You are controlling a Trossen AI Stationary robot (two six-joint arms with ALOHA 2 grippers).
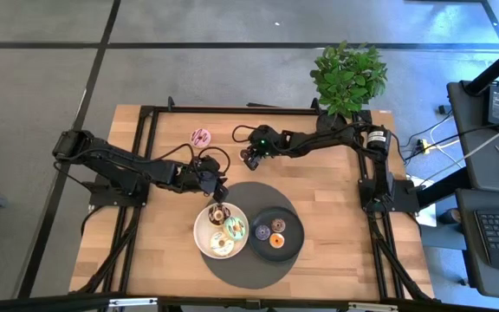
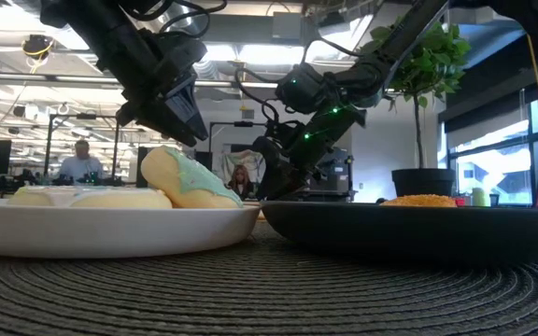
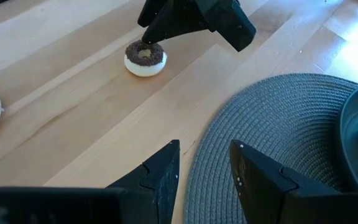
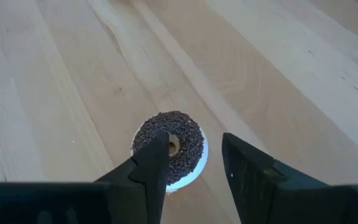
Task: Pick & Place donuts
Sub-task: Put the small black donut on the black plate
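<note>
Here the right gripper (image 4: 194, 171) hangs low over the chocolate-sprinkled donut (image 4: 169, 149) on the bare wood of the counter (image 1: 336, 234), its fingers (image 4: 151, 162) apart, one tip over the donut's hole and the other just outside its rim; neither is closed on it. In the high view this gripper (image 1: 251, 156) sits just beyond the far edge of the round grey mat (image 1: 258, 269), and the left wrist view shows the same donut (image 3: 145, 58) lying flat under the dark fingertips. The left gripper (image 3: 204, 168) hovers at the mat's far-left edge with its fingers (image 3: 163, 171) parted and nothing between them; from above it (image 1: 219, 192) is just beside the white plate (image 1: 199, 227). That plate holds three donuts: a chocolate one (image 1: 220, 213), a green one (image 1: 235, 229) and a cream one (image 1: 222, 246); in the low view the green one (image 2: 187, 179) leans tilted against the cream one (image 2: 87, 197). The black plate (image 1: 294, 241), touching the white one on the mat, carries three minis: purple (image 1: 262, 232), brown (image 1: 277, 225) and orange (image 1: 277, 241). A pink donut (image 1: 200, 136) lies alone on the wood towards the far edge, well apart from both plates. A potted plant (image 1: 348, 78) stands at the far right corner.
</note>
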